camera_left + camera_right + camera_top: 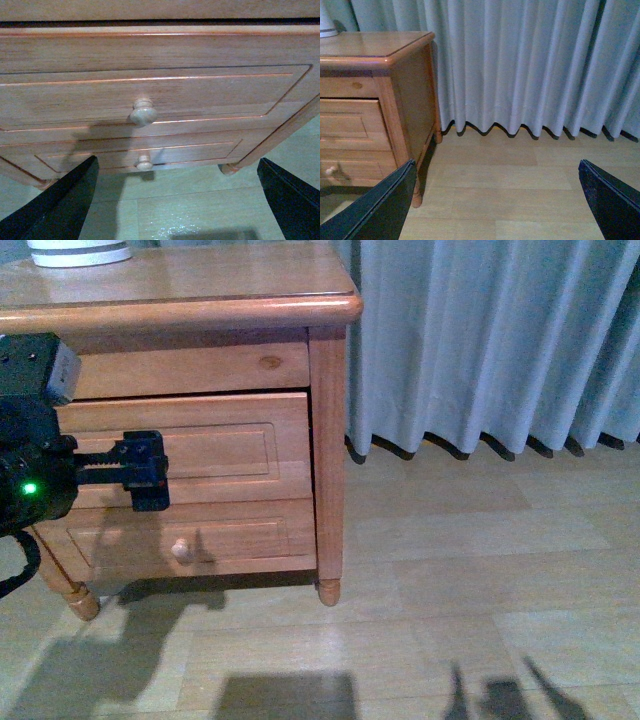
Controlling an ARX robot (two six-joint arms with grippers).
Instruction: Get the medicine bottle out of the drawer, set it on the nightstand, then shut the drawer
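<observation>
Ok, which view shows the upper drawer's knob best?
The left wrist view: the knob sits centred and unobstructed on the drawer front. In the front view the left gripper covers it. The right wrist view shows only the drawer's edge, no knob.

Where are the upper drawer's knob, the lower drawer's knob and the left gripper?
upper drawer's knob (pixel 143 113): left wrist view, its round pale face.
lower drawer's knob (pixel 180 549): front view, its rounded front.
left gripper (pixel 147 472): front view, between its black fingers.

The nightstand (pixel 200 310) — honey-brown wood with a glossy, rounded top — stands upright ahead of the left gripper (pixel 148 472). Its upper drawer (pixel 220 440), panelled, faces the gripper squarely — pale round knob (pixel 143 112) just beyond the fingertips, untouched.
</observation>
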